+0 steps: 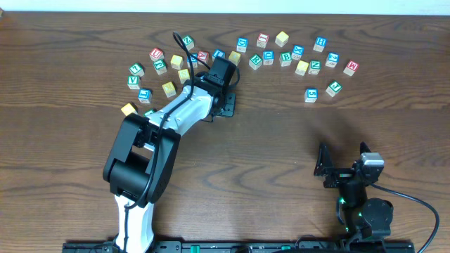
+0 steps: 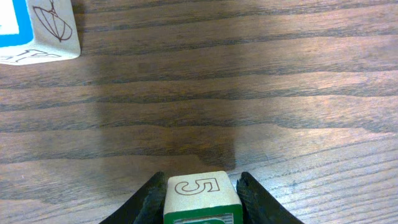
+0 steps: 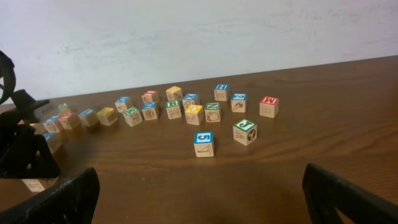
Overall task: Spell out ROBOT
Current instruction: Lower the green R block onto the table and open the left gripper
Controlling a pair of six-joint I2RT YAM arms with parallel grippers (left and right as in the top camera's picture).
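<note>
My left gripper (image 2: 203,179) is shut on a wooden block (image 2: 200,191) with an outlined 5 on one face and a green-edged face, held low at the table. In the overhead view this gripper (image 1: 225,107) sits just below the arc of letter blocks (image 1: 267,56) and hides its block. A blue-edged block (image 2: 37,31) lies at the far left of the left wrist view. My right gripper (image 3: 202,205) is open and empty, at the front right of the table in the overhead view (image 1: 344,169), facing the blocks.
Loose blocks nearest the right gripper are a blue 5 block (image 3: 203,144), a green block (image 3: 245,132) and a red M block (image 3: 268,106). Several more blocks lie at the left (image 1: 158,67). The left arm (image 1: 162,126) stretches across the table's left middle.
</note>
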